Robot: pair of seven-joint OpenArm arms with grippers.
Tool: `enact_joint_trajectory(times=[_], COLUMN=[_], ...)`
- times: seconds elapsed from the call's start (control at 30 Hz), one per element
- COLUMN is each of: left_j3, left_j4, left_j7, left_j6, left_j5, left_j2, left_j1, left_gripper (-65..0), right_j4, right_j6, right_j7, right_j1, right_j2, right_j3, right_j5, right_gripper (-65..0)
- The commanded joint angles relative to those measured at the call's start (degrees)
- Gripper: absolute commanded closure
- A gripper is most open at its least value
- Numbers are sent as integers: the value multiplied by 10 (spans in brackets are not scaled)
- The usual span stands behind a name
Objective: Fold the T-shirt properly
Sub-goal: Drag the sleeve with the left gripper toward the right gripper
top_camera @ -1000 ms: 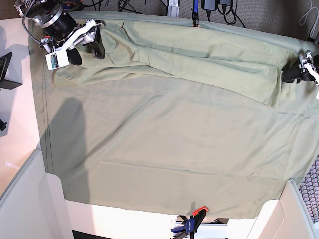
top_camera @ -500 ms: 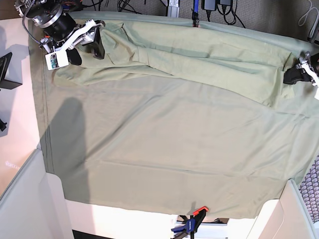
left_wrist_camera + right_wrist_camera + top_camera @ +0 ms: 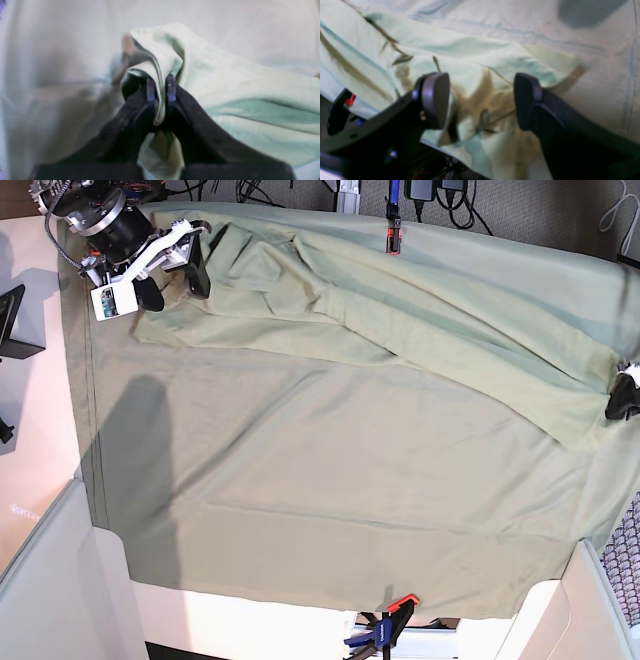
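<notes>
Tablecloth (image 3: pixel 290 455), greyish and creased, covers the desk; an orange-tipped clamp (image 3: pixel 403 604) sits at the near edge, well apart from both jaws. Going left to right in base view.

Right jaws (image 3: pixel 178 292) stand wide, nothing gripped, hanging over the bunched end of the T-shirt (image 3: pixel 375 323). Fabric there is rumpled, several loose folds between and below the fingertips in the right wrist view. T-shirt runs from under these jaws across the far part of the desk as a long slanting strip, up to the left jaws (image 3: pixel 161 86). Those are closed on gathered layers of its other end; the layer edges poke up between the fingertips, and a bit of cloth hangs out beneath.

Handling, judged: light, soft, limp cotton, not fragile; likely slides easily over the cloth below and wrinkles when pulled from one end only. Left hold looks bunched but probably firm. For the right jaws, best take is a flat outer corner of the bunched end, all layers together, without pinching the tablecloth. Then gentle tension between both ends should straighten the strip before further folding.
</notes>
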Motion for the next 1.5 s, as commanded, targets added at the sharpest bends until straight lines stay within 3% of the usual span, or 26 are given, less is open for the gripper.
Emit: enact_joint_trajectory(times=[0.0,0.17,0.23,0.3,0.43,0.6,0.77,0.87,1.03,1.17,1.2,1.3,1.33,1.47], left_j3=[-7,-7,-7,-6,3,68,183,232,249,249,249,249,249,249], left_j4=[7,13,37,85,240,378,385,382,360,341,338,336,337,339], left_j7=[-20,-17,19,53,57,57,55,21,14,13,14,26,31,73], left_j6=[-5,-5,-5,-5,-5,-5,-5,-5,-5,-5,-5,-5,-5,-5], left_j5=[0,-17,-48,-82,-87,-43,25,84,111,107,100,66,44,-76], left_j2=[-24,-51,-52,-45,-10,40,72,94,136,148,148,146,146,146], left_j1=[-17,-37,-30,-8,54,92,91,90,71,64,65,66,68,68], left_gripper=[0,0,0,0,0,0,0,0,0,0,-27,-263,-305,-314], right_j4=[10,10,10,10,10,10,10,10,10,10,10,10,10,10], right_j6=[2,2,2,2,2,2,2,2,2,2,2,2,2,2], right_j7=[15,20,22,22,26,27,26,26,26,26,26,28,28,28], right_j1=[1,1,1,1,3,3,3,3,3,3,3,3,3,3], right_j2=[4,4,4,4,4,4,4,4,4,4,4,4,4,4], right_j3=[4,4,4,4,4,4,4,4,4,4,4,4,4,4], right_j5=[7,7,7,7,7,7,2,3,2,2,2,2,2,2], right_gripper=[-402,-402,-402,-402,-402,-402,-402,-402,-402,-402,-402,-402,-402,-402])
